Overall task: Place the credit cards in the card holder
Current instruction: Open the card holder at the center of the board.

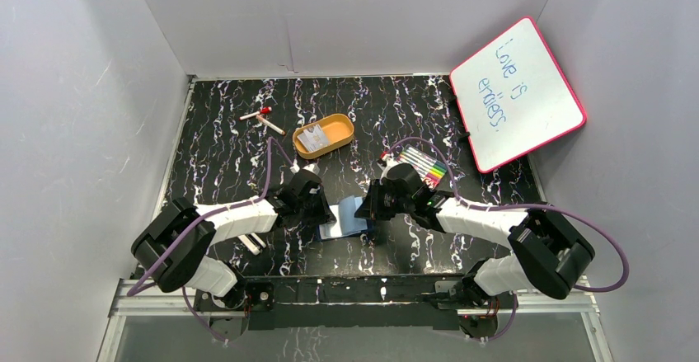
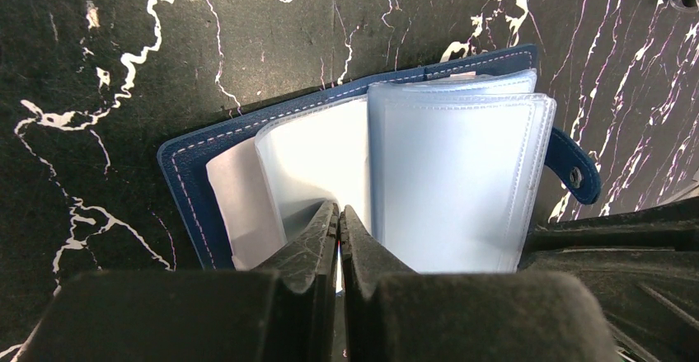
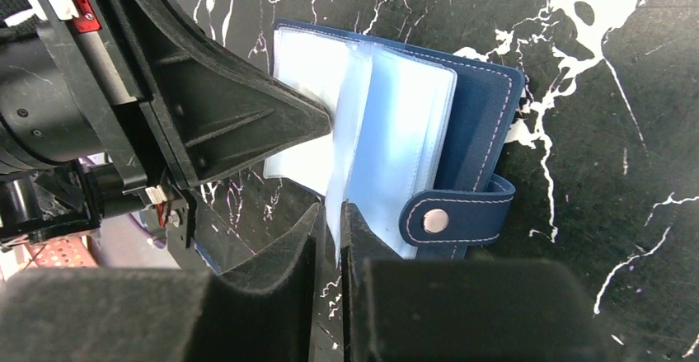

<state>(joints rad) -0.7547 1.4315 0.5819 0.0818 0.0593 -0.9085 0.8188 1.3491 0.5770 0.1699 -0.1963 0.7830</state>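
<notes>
The navy card holder (image 1: pixel 346 218) lies open on the black marbled table between my two grippers, its clear sleeves fanned up (image 2: pixel 462 172) and its snap tab (image 3: pixel 449 218) on one side. My left gripper (image 2: pixel 339 211) is shut, pressing on the white sleeve beside one upright sleeve page (image 3: pixel 346 115). My right gripper (image 3: pixel 332 213) is slightly open. The same page's lower edge stands between its fingers, against one pad, with a gap on the other side. Pale credit cards (image 1: pixel 314 138) lie in the orange tray (image 1: pixel 340 122) further back.
A striped marker pack (image 1: pixel 424 166) lies just behind the right arm. A pink-framed whiteboard (image 1: pixel 518 90) leans at the back right. Small red-and-white pen pieces (image 1: pixel 264 119) lie at the back left. A white marker (image 1: pixel 251 244) rests beside the left arm.
</notes>
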